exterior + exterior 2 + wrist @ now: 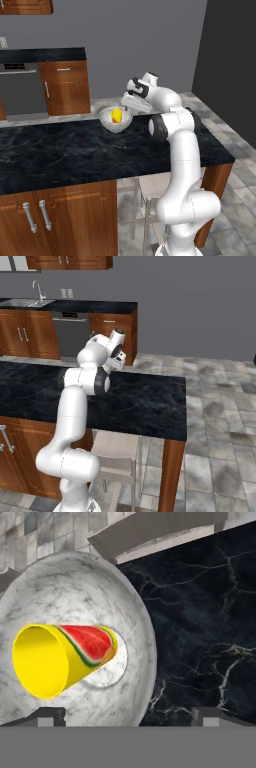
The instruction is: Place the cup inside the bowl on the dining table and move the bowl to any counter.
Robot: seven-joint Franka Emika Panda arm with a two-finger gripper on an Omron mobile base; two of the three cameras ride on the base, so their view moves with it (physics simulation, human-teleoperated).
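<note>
Since the yellow cup (116, 115) already stands inside the speckled bowl (116, 120), the first half of the job looks finished. The bowl with the cup in it sits on the black marble top of the dining table (75, 150), close to the far edge and just beside the arm's wrist.

From the hand view the cup (62, 660) rests on the bottom of the bowl (127, 612) (its watermelon print facing the camera), seemingly upright and free of any grip. The gripper (127, 714) has its fingers spread wide apart, with nothing between them; one fingertip (47, 716) lies over the bowl's side and the other (212, 716) over the bare marble, so the rim nearest the hand falls between them. Whether either finger touches the rim cannot be told.

What remains, as a judgement, is the second half: the bowl has not yet been gripped or lifted, and it must be carried off the table to a counter. The counter (42, 54) with brown cabinets stands well apart across the floor, so the base will probably have to drive.
</note>
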